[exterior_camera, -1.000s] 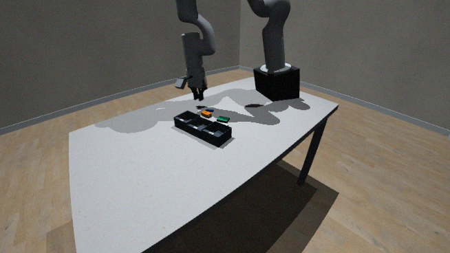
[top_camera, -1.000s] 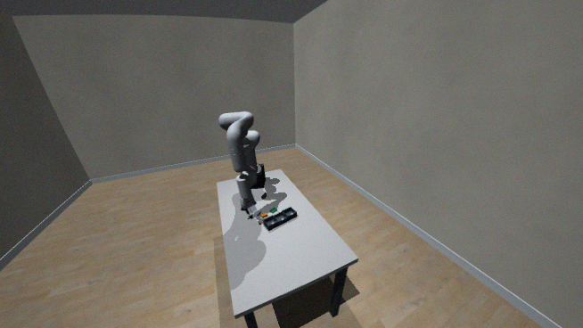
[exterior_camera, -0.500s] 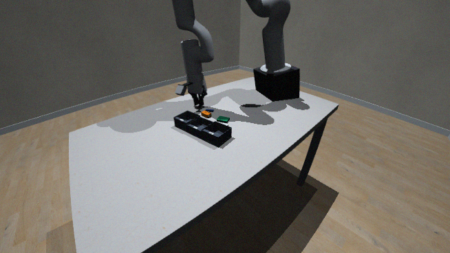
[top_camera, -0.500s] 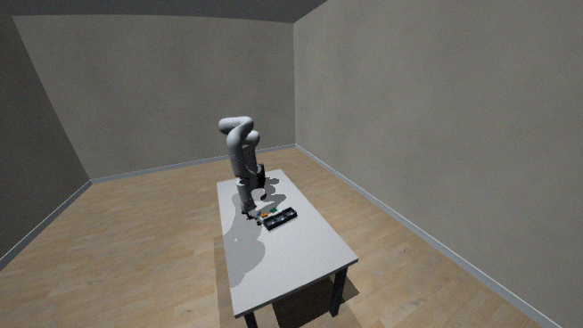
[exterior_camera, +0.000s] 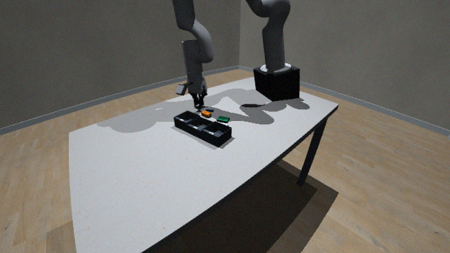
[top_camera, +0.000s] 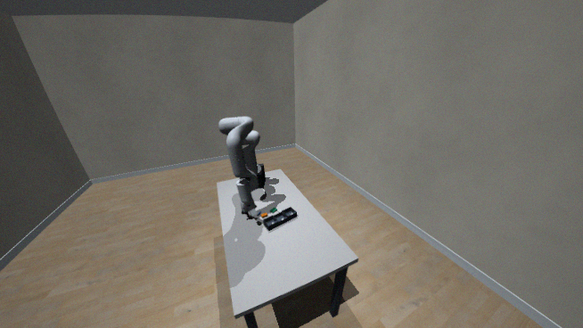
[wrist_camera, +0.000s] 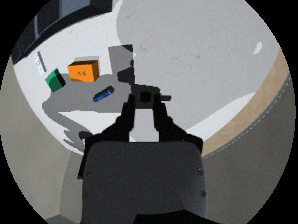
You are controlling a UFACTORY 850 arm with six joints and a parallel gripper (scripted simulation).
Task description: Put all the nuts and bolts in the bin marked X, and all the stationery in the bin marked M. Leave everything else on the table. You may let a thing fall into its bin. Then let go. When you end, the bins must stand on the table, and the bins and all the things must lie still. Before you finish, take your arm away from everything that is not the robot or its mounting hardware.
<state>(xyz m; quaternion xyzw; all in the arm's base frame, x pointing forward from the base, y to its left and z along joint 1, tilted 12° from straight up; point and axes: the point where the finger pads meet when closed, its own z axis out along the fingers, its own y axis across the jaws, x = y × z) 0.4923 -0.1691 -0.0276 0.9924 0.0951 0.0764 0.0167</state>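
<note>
The arm hangs over the white table [exterior_camera: 137, 179], and its gripper [exterior_camera: 199, 100] points down at a place just behind the left end of the black row of bins [exterior_camera: 202, 129]. The fingers stand partly closed, with a narrow gap between them. A small dark part shows at the tips in the wrist view, but I cannot tell if it is a held thing or a part of the gripper, so I cannot say whether they grip anything. The bins stand on the table in one row of three compartments; the marks on them are too small to read. Behind the row, on the table, lie four small things close together: an orange block [exterior_camera: 206, 113], a blue piece [exterior_camera: 210, 110] just behind it, a green block [exterior_camera: 223, 119] a little to the right, and a white dotted piece beside the green one. A thin dark shadow [exterior_camera: 252, 105] lies apart from them, near the black pedestal [exterior_camera: 292, 90] that carries the arm.
</note>
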